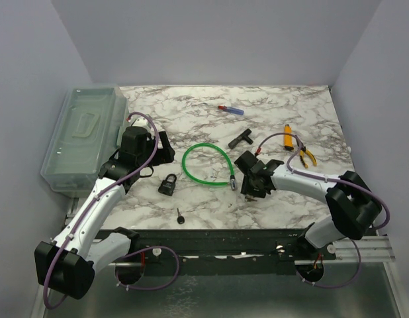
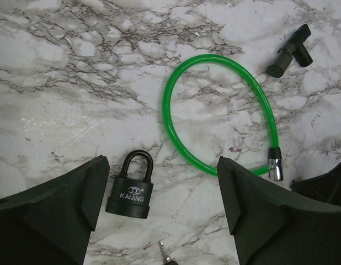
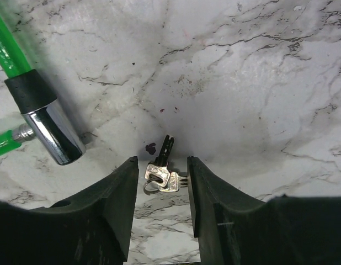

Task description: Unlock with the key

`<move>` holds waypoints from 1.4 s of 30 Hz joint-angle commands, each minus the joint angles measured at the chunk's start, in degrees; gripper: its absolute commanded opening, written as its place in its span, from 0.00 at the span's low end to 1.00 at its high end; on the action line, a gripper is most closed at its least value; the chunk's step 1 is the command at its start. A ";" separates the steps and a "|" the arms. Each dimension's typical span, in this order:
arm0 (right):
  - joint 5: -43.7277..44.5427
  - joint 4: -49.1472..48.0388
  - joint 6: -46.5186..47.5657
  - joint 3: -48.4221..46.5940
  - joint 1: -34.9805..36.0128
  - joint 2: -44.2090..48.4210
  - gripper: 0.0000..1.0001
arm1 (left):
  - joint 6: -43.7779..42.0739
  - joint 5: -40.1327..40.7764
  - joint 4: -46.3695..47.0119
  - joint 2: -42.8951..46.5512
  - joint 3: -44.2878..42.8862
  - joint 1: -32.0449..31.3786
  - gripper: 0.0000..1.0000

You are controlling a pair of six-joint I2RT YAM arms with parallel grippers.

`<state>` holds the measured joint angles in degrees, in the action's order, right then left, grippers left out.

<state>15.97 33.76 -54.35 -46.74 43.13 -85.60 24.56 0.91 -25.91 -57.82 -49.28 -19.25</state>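
Smooth, marble-patterned surface (image 2: 60,83); matt black padlock (image 2: 131,193); cable (image 2: 214,57) — glossy green plastic sheath, polished metal tip (image 3: 54,135); keys (image 3: 162,178) — bright metal.

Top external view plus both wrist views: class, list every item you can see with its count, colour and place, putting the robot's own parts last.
Table: one, white-grey marble, under everything.
Storage box: one, clear, left edge.
Padlock: one, black, below left tool.
Cable lock: one, green, centre.
Single key: one, dark, near edge.
Key bunch: one, silver, between right tool's fingers.
T-shaped piece: one, black, behind cable lock.
Pen-like item: one, red and blue, far side.
Orange-handled item: one, right side.
Pliers: one, yellow handles, right side.
Left tool: black, open.
Right tool: black, grip unclear.
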 commanded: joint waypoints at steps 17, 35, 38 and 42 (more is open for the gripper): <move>-0.25 1.65 1.86 -4.68 1.95 -8.05 0.05 | -0.30 -0.82 0.14 0.72 -1.62 -0.27 0.86; 0.83 -1.83 3.72 -2.94 2.48 -2.25 0.00 | -0.29 -0.65 0.16 -0.27 -1.66 -0.27 0.86; 0.20 -3.34 3.62 -1.59 2.48 -1.89 0.00 | -0.29 -0.64 0.07 -0.43 -1.61 -0.27 0.86; -0.53 -5.00 3.06 -0.61 2.48 -1.72 0.00 | -0.27 -0.51 0.11 -0.45 -1.61 -0.29 0.86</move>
<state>16.12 31.62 -51.00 -48.75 45.12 -88.51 24.56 0.89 -25.91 -58.13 -49.28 -19.25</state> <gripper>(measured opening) 0.005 0.860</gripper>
